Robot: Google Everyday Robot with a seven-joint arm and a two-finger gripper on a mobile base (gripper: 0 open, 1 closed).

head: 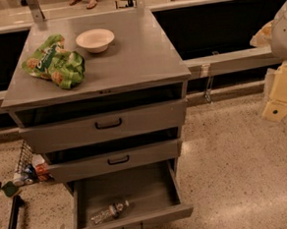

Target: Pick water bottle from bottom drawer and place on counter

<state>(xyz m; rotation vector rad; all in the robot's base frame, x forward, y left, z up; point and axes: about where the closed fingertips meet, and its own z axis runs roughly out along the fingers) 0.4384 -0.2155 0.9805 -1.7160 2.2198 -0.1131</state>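
The claw (279,96) shows as a pale cream shape at the right edge, under a rounded white arm housing (284,28). It hangs over the speckled floor (235,159), well apart from the cabinet. Whether it is open or closed cannot be told, and whether it has hold of anything cannot be told either.

Nearest to it is the long grey ledge (228,57) with dark panels, which runs behind the cabinet. The cabinet's square top, the desk (139,55), carries a white bowl (95,40) near its back edge. A crumpled green snack bag (54,61) lies just beside the bowl, to its left and nearer the front. The right half of the desk is bare grey.

Below it, the top drawer (148,118) and the middle drawer (151,153) each stand slightly out, with a dark gap above each front. What they hold is hidden.

The bottom drawer (174,185) is pulled far out. The water bottle (109,212) lies on its side on the drawer floor, near the front wall and left of centre. Its cap points right and toward the back. Nothing lies over it.

Left of the cabinet a wire basket (24,161) with small coloured packages sits on the floor, and a black bar (13,221) slants near the corner. Sandalled feet (83,0) show at the top edge.
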